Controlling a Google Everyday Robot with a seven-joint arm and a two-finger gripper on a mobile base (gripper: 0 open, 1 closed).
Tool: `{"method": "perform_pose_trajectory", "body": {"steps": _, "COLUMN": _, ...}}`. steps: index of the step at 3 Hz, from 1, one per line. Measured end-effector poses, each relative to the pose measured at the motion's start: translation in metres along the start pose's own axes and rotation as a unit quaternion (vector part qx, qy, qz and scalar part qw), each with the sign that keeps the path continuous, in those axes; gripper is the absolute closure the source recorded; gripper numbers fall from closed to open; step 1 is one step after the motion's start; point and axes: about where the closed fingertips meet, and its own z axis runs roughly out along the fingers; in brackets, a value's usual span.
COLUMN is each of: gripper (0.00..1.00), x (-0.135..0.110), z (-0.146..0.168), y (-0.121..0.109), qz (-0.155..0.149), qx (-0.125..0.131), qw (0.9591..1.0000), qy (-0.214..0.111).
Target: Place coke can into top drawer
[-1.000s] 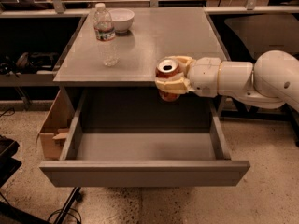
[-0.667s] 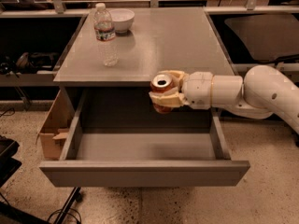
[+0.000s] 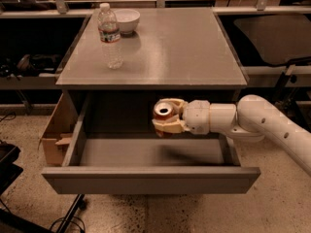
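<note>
- Camera view, lab floor: speckled floor, a grey cabinet (image 3: 184, 52) w/ a flat top between dark shelving; a water bottle (image 3: 111, 35) stands toward its front left and a white bowl (image 3: 127, 20) at its back left, a cardboard box (image 3: 56, 130) sits beside its left wall.
- The top drawer (image 3: 150, 178) is pulled fully out toward the camera, its grey floor bare.
- The robot's white arm (image 3: 262, 120) reaches in from the right; the gripper (image 3: 167, 115) hangs above the drawer's rear right part, just under the cabinet top, fingers (image 3: 171, 103) clamped on the coke can (image 3: 163, 111).
- The can is off the drawer floor, silver top showing to the camera, red side mostly hidden by the fingers.
- Handling, as a judgement: thin aluminium, light, smooth-sided, so prob. slippery and easy to dent if squeezed hard. Best hold is across the mid-body, approx. where the fingers sit now, not on the rim.
- Likely stable once set upright on the flat floor, but apt to roll if dropped sideways.
</note>
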Motion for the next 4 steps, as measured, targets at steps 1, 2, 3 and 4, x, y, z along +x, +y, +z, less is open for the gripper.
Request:
{"method": "perform_pose_trajectory", "body": {"steps": 1, "gripper": 1.0, "x": 0.033, "z": 0.019, "y": 0.002, "qz": 0.0, "qx": -0.031, "qw": 0.9994, "qy": 0.013}}
{"method": "perform_pose_trajectory", "body": {"steps": 2, "gripper": 1.0, "x": 0.047, "z": 0.029, "y": 0.003, "qz": 0.002, "qx": -0.048, "qw": 0.9986, "qy": 0.023}}
{"method": "perform_pose_trajectory", "body": {"steps": 3, "gripper": 0.82, "x": 0.057, "z": 0.036, "y": 0.001, "qz": 0.016, "qx": -0.061, "qw": 0.9974, "qy": 0.036}}
{"method": "perform_pose_trajectory", "body": {"steps": 4, "gripper": 0.59, "x": 0.058, "z": 0.037, "y": 0.001, "qz": 0.017, "qx": -0.061, "qw": 0.9973, "qy": 0.036}}
